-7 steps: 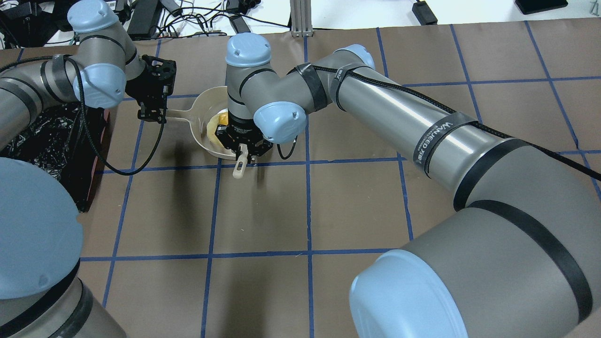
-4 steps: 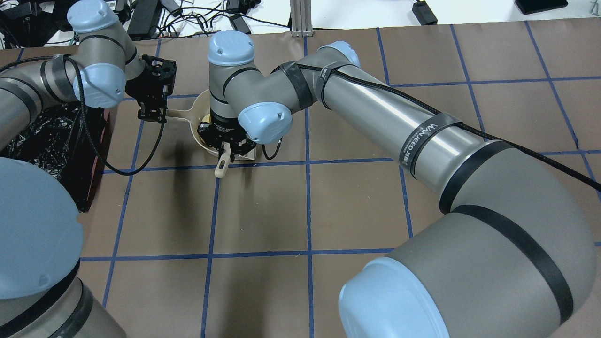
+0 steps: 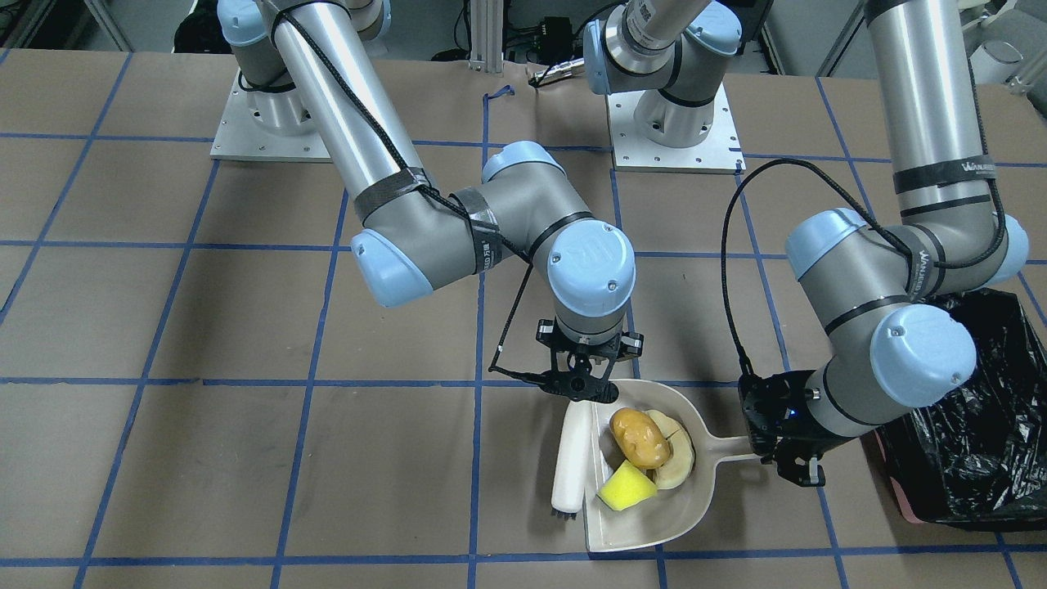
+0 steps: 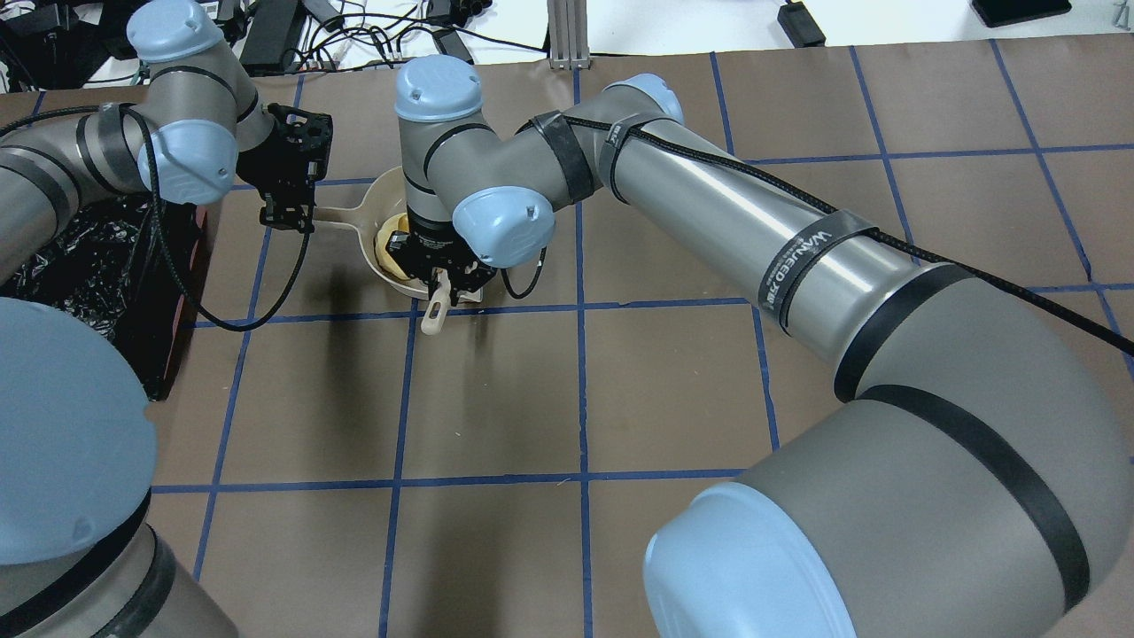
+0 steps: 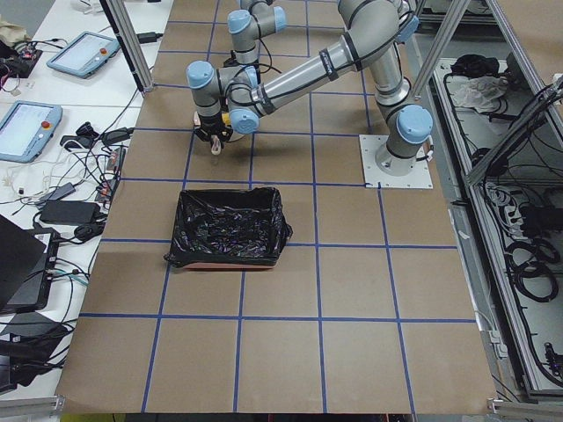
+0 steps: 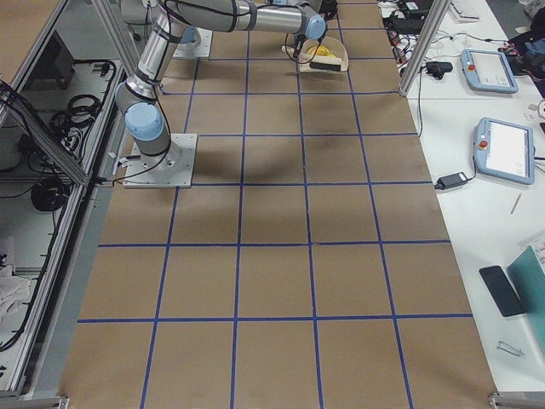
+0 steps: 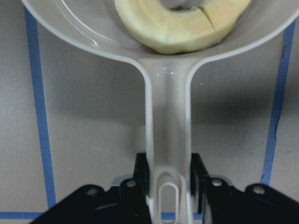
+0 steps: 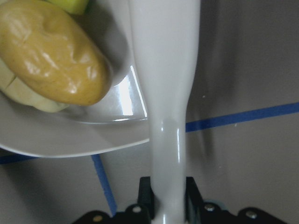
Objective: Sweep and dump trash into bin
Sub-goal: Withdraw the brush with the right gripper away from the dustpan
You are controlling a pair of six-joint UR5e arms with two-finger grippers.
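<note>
Trash, all three pieces, is seen inside the cream dustpan (image 3: 654,523): brown lump (image 3: 640,436) resting on the pale curved slice (image 3: 679,462), yellow sponge (image 3: 626,486) just beside them, nearer the pan's open side. Dustpan is set flat on the worktop (image 3: 245,458), near the edge across from the robot, toward the worktop's left end. Its handle (image 7: 167,121) is pinched between the fingers of the left gripper (image 3: 759,448), as shown in the left wrist view. White brush (image 3: 570,462) is laid along the pan's open side, opposite the handle, bristles pointed at the far edge. Its grip end is clamped in the right gripper (image 3: 582,393), whose jaws are closed tight on it in the right wrist view. Bin (image 3: 973,458), black-bagged, is stood at the left end of the worktop, just past the left gripper, apart from the pan.

Sweeping is judged finished; dumping is not yet done. Key relation: bin lies roughly out along the handle's long axis, on the handle side, away from the pan's open mouth. Left arm is the nearer one and has the pan in hand. Pan would need to be lifted level, carried over the bag, then tipped mouth-down. Round lump is judged likely to roll out early if the mouth is dipped on the way.
</note>
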